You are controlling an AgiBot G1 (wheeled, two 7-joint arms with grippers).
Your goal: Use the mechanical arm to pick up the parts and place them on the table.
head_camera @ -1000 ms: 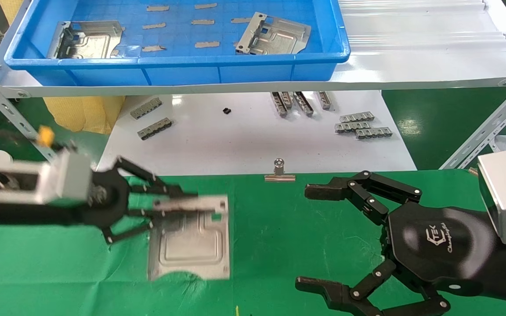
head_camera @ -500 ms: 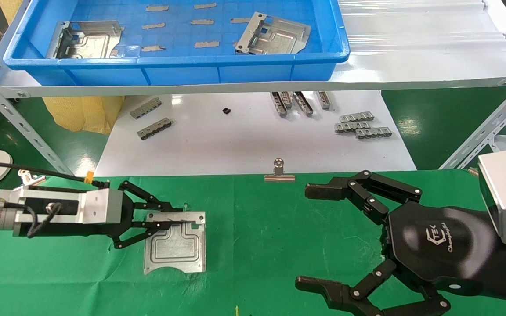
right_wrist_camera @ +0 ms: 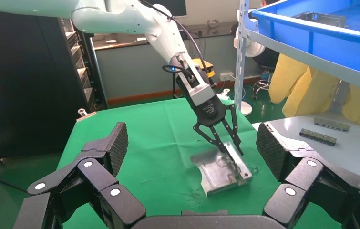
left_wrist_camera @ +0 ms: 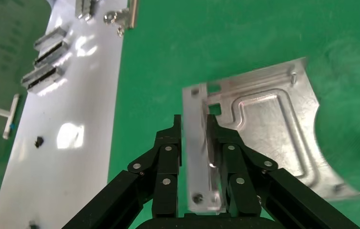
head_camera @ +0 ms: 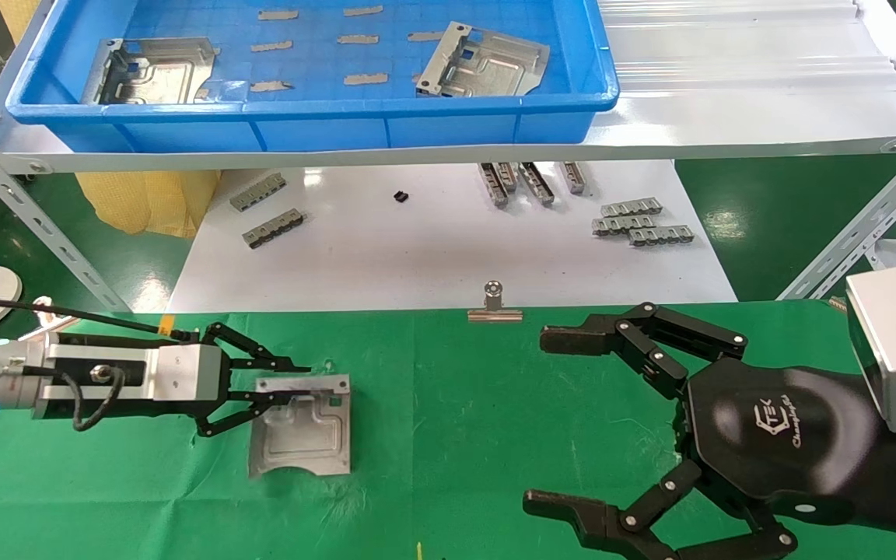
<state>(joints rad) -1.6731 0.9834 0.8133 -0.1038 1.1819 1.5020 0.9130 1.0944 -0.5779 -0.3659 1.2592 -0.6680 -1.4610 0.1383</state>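
My left gripper (head_camera: 292,385) (left_wrist_camera: 195,129) is opening around the folded far edge of a silvery stamped part (head_camera: 300,432) (left_wrist_camera: 263,129) (right_wrist_camera: 223,171). The part lies low on the green table (head_camera: 463,404), its notched edge toward me. Two more parts rest in the blue tray, one at its left (head_camera: 151,72) and one at its right (head_camera: 483,62). My right gripper (head_camera: 557,420) (right_wrist_camera: 190,143) hangs open over the table's right side, holding nothing.
The blue tray (head_camera: 323,128) sits on a metal shelf at the back. Below it a white board (head_camera: 448,257) carries grey toothed strips (head_camera: 641,222). A silver binder clip (head_camera: 495,305) stands at the cloth's far edge. A yellow mark (head_camera: 419,550) shows near the front edge.
My left arm has carried the part leftward and down over the cloth; the part now sits lower and a little tilted. My right arm has not moved.
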